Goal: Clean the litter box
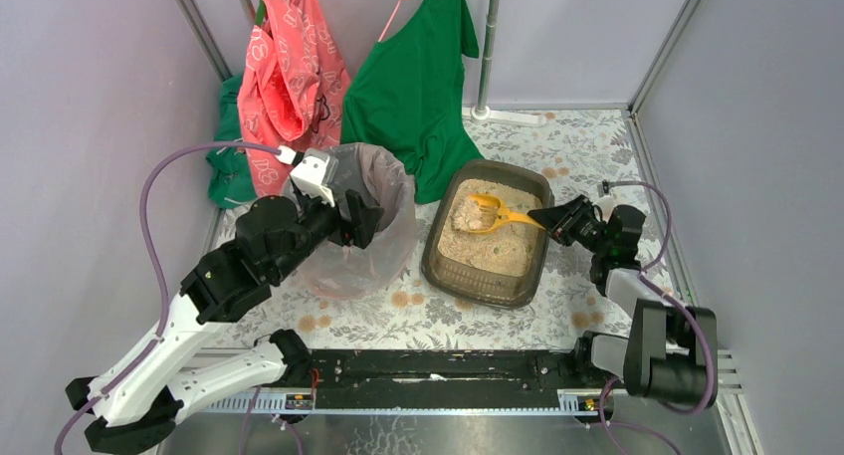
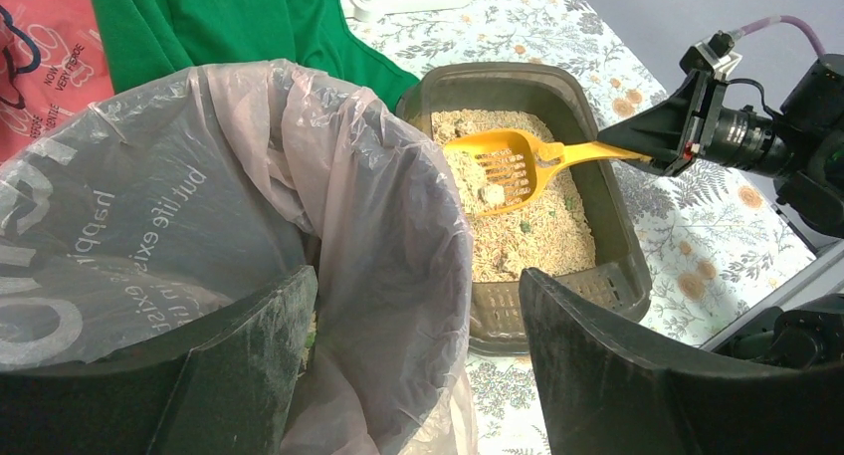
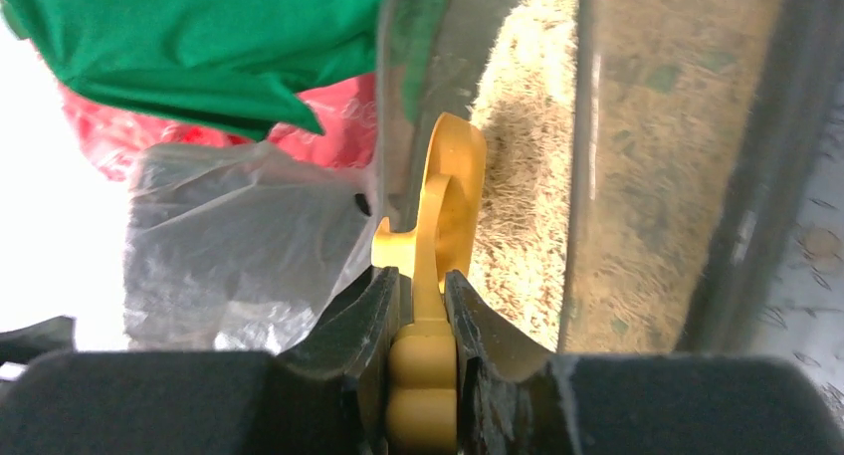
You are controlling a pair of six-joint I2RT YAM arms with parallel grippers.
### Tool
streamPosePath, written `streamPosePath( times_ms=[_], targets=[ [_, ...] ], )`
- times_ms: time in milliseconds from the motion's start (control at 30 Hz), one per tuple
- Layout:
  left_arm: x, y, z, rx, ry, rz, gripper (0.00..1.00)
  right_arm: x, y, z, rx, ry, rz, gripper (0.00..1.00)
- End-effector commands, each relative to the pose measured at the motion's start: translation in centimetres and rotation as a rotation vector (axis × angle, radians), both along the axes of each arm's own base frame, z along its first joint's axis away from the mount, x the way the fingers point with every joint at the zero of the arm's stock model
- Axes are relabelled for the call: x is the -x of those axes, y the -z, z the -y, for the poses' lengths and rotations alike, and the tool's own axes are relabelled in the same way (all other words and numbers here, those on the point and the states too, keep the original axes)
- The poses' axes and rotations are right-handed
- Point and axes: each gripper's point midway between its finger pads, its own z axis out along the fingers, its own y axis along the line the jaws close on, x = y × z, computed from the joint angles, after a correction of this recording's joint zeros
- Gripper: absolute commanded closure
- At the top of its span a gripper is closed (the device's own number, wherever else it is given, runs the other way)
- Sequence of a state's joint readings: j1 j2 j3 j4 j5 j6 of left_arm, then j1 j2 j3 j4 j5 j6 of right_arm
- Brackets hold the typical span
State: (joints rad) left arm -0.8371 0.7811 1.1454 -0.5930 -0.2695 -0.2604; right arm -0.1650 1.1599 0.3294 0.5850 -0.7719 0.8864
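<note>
The litter box (image 1: 483, 288), a dark tray of beige litter, lies at mid table. My right gripper (image 1: 537, 218) is shut on the handle of the yellow slotted scoop (image 1: 488, 214). The scoop's head hangs over the far part of the box with pale clumps in it. In the right wrist view the fingers (image 3: 378, 306) clamp the scoop (image 3: 450, 191) handle, with the litter box (image 3: 637, 126) beyond. My left gripper (image 2: 418, 276) is open and is held above the mouth of the round bag-lined bin (image 2: 199, 176).
The bin (image 1: 383, 191) stands just left of the litter box. A red garment (image 1: 294, 77) and a green shirt (image 1: 413, 87) hang at the back and drape onto the floral tablecloth (image 1: 418, 316). A white pole base (image 1: 505, 114) sits at the far edge. Grey walls close both sides.
</note>
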Motion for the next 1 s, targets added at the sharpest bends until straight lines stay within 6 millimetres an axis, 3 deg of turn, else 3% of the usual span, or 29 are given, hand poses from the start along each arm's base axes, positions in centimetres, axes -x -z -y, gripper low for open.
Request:
streamPosePath(
  times_ms=[0, 300, 667, 833, 967],
  targets=[
    [-0.4, -1.2, 0.5, 0.043, -0.003, 0.036, 0.18, 0.0, -4.9, -1.1, -0.138, -0.124, 0.211, 1.0],
    [0.0, -1.3, -0.3, 0.041, -0.017, 0.043, 0.18, 0.6, -3.4, -0.1, -0.135, -0.079, 0.198, 1.0],
    [-0.1, -0.8, 0.4, 0.027, 0.008, 0.032, 0.18, 1.6, -2.1, 2.4, -0.104, 0.023, 0.177, 1.0],
    [-0.1, -0.5, 0.5, 0.02, 0.015, 0.027, 0.18, 2.0, -1.5, 2.7, -0.151, 0.076, 0.182, 1.0],
    [-0.2, -0.2, 0.8, 0.018, 0.021, 0.021, 0.18, 2.4, -2.3, 3.2, -0.265, 0.088, 0.193, 1.0]
  ],
)
